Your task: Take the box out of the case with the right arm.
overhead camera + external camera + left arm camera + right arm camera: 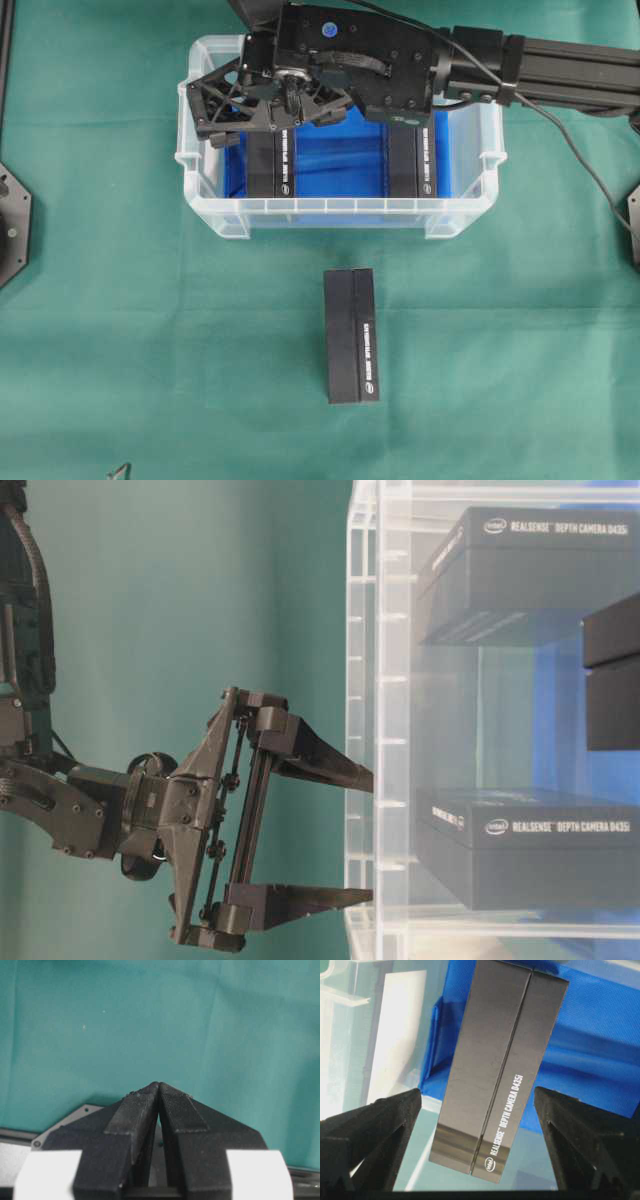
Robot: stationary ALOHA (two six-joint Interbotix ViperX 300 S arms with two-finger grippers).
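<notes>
Hovering over the left end of the case [340, 210], the right gripper [222, 112] had its fingers spread wide, nothing between them touching. Right wrist view showed the two fingertips [375, 1130] flanking a black RealSense D435i box [495, 1070] below, clear gaps on both sides, no contact. That left box [272, 160] lay on the blue cloth [340, 160] near the case's left wall; a second identical box [412, 160] lay near the right wall, well apart from the first. A third box [351, 335] sat out on the green tabletop [120, 300], in front of the case's near wall, about mid-table. Left gripper [159, 1091] was away from all of it, tips pressed together, holding nothing, only green cloth in front of it.
</notes>
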